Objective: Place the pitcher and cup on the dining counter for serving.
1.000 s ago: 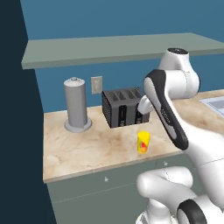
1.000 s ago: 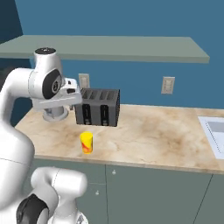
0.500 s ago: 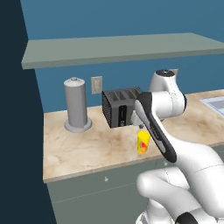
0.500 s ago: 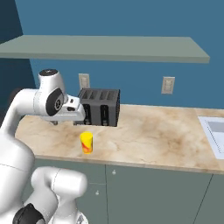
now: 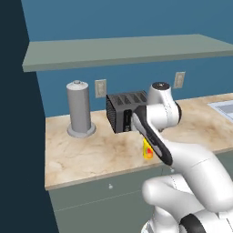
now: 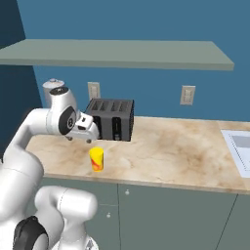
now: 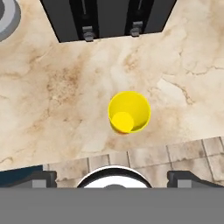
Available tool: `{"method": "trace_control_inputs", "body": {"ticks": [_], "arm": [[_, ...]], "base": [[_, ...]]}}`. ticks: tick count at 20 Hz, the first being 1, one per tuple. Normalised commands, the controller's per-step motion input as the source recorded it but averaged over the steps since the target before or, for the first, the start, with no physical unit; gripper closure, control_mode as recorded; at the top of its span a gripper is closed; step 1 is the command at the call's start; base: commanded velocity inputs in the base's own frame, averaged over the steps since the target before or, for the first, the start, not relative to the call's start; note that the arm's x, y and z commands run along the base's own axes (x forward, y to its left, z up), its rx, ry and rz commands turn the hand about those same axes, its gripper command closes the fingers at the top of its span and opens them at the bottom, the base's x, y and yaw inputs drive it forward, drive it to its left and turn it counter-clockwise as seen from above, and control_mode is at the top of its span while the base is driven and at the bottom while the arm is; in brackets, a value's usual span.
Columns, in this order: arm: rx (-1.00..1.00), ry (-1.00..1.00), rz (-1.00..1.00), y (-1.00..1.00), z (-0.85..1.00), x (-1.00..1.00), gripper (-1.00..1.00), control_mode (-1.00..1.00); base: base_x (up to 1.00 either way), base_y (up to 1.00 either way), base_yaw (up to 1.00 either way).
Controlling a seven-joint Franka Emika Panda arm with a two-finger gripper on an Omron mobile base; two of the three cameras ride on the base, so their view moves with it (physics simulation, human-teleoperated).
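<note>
**Pincer above the cup, jaws spread**

The cup [image 7: 129,112] stands upright on the marble tabletop [image 6: 185,156] near its front edge, just in front of the black toaster [image 6: 111,119]. The pincer [image 7: 111,177] hangs over it, looking straight down into its mouth, the finger tips [image 7: 40,178] wide apart and holding nothing. A grey canister [image 5: 78,109] stands well apart to the left.
</note>
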Motion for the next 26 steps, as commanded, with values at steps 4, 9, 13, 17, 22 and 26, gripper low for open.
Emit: {"method": "trace_control_inputs", "body": {"ticks": [4, 9, 13, 17, 22, 26], "arm": [[0.06, 0.08, -0.03, -0.03, -0.12, 0.15, -1.00, -1.00], [0.10, 0.12, 0.00, 0.00, -0.22, 0.07, -1.00, -1.00], [0.02, 0.10, 0.00, 0.00, -0.07, 0.00, -1.00, -1.00], [0.00, 0.09, 0.00, 0.00, -0.27, 0.02, -1.00, -1.00], [0.00, 0.03, 0.00, 0.00, -0.18, 0.13, -1.00, -1.00], [0.00, 0.00, 0.00, 0.00, -0.17, 0.15, -1.00, -1.00]], "base": [[0.00, 0.00, 0.00], [0.00, 0.00, 0.00], [0.00, 0.00, 0.00], [0.00, 0.00, 0.00], [0.00, 0.00, 0.00], [0.00, 0.00, 0.00]]}}
